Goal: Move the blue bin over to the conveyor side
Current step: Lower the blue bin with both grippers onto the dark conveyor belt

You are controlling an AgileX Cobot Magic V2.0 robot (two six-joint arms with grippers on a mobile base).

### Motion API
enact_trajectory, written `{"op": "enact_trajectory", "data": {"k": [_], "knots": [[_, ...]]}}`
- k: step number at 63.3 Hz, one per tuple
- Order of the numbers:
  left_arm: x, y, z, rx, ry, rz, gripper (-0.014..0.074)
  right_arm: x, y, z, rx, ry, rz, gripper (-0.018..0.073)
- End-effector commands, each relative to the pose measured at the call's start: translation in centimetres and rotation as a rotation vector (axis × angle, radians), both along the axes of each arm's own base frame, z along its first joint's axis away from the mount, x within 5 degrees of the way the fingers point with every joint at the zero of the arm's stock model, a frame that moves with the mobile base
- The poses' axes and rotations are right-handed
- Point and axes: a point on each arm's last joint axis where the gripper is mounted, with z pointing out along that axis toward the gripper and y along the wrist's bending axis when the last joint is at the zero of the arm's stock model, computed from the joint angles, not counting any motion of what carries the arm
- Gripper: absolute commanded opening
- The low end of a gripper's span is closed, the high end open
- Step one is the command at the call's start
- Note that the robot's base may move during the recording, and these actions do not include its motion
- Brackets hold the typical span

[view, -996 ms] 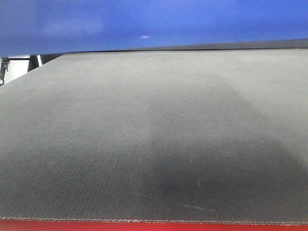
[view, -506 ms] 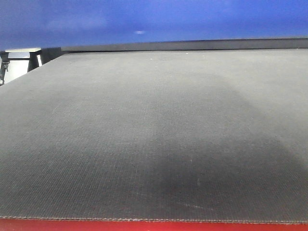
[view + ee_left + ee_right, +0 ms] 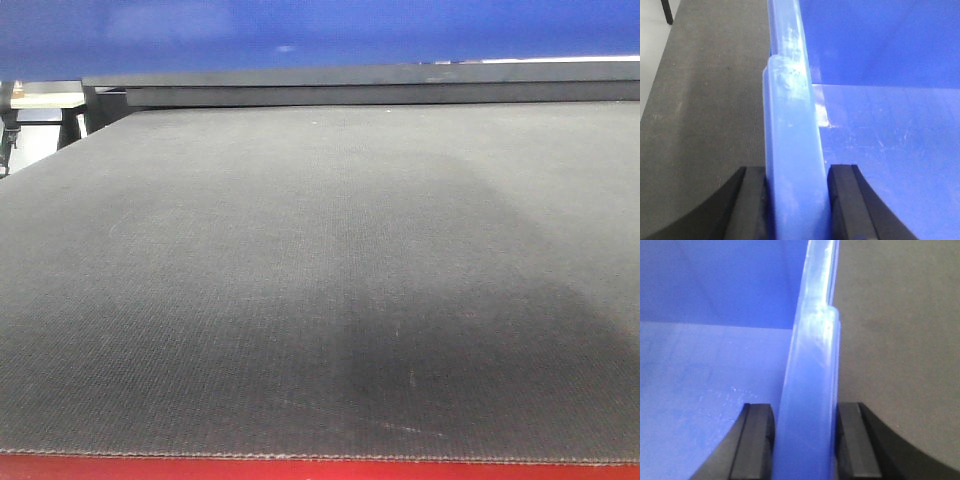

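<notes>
Since a second ago the blue bin (image 3: 320, 30) has climbed in the front view. Its band along the top is thinner, and a dark rail (image 3: 380, 85) beyond the conveyor (image 3: 320, 280) now shows beneath it.

My left tool (image 3: 796, 200) is clamped across the bin's rim (image 3: 790, 100), one side outside the wall and one inside. The rim runs straight ahead of the tool, the conveyor lies to its outer side, and the bin's floor lies to its inner side.

My right tool (image 3: 805, 440) pinches the opposite rim the same way, with the conveyor on its outer side.

I judge that gripping facing walls keeps this wide crate level and stops it swinging. The bin hangs between the two tools and seems lifted clear of the conveyor.
</notes>
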Motion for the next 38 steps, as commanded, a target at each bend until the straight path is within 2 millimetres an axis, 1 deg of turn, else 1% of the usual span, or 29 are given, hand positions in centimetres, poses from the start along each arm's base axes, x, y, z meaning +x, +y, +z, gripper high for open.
{"op": "enact_trajectory", "data": {"k": [1, 7, 14, 19, 22, 24, 29, 34, 38], "knots": [[1.9, -0.5, 0.9, -0.026, -0.120, -0.029, -0.0009, 1.5, 0.1, 0.9, 0.003, -0.125, -0.020, -0.0079], [4.6, -0.8, 0.2, -0.005, -0.127, -0.047, -0.0009, 3.0, 0.2, 0.6, -0.009, -0.142, -0.039, -0.0079], [7.6, -1.2, -1.1, -0.009, -0.107, -0.049, -0.0009, 4.3, 0.5, 0.0, -0.006, -0.159, -0.047, -0.0079], [9.4, -1.4, -1.9, -0.010, -0.106, -0.045, -0.0009, 5.0, 0.7, -1.4, -0.001, -0.169, -0.049, -0.0079], [10.3, -1.5, -2.4, -0.010, -0.100, -0.044, -0.0009, 5.6, 0.9, -2.7, 0.001, -0.159, -0.052, -0.0079], [10.8, -1.5, -2.6, -0.009, -0.095, -0.043, -0.0009, 5.9, 1.0, -3.7, 0.002, -0.147, -0.055, -0.0079], [11.8, -1.7, -3.4, -0.010, -0.073, -0.047, -0.0009, 6.7, 1.2, -5.4, 0.028, -0.185, -0.064, -0.0079], [12.6, -2.4, -4.3, -0.006, -0.058, -0.069, -0.0009, 7.4, 1.1, -6.5, 0.049, -0.219, -0.079, -0.0079], [12.9, -3.2, -5.0, -0.007, -0.060, -0.091, -0.0009, 8.0, 0.7, -7.2, 0.053, -0.198, -0.102, -0.0079]]}}
